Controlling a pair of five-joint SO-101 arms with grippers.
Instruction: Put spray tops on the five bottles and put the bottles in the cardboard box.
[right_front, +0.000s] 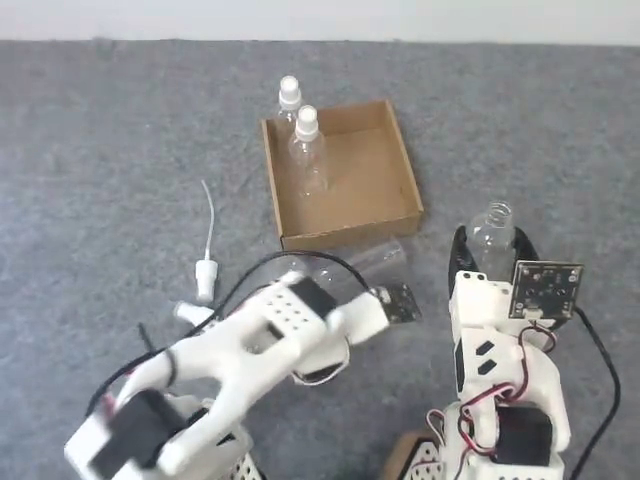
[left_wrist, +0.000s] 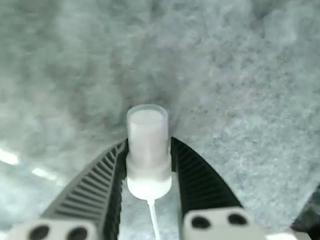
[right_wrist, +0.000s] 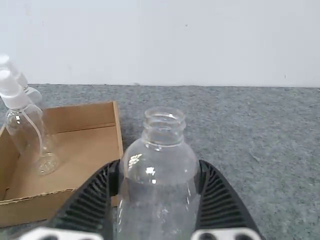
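My L claw is clamped on a spray top. The white cap points away from me and the thin tube runs back toward me. My R claw is clamped round a clear bottle. It's upright, mouth open, no top on it yet. It's held up over the R side of the desk, near the cardboard box but outside it.

Done so far: a capped bottle and a second capped bottle stand at the far L corner of the box. I think both are inside, so approx 2 of 5 look done.

Left to do: get my top onto the bottle I hold, then put that bottle in the box. A lying bottle is on its side just in front of the box, by my L arm. Can't tell if it has a top. A loose top w/ its tube lies on the desk, well L of the box. So 3 bottles to go, I think.
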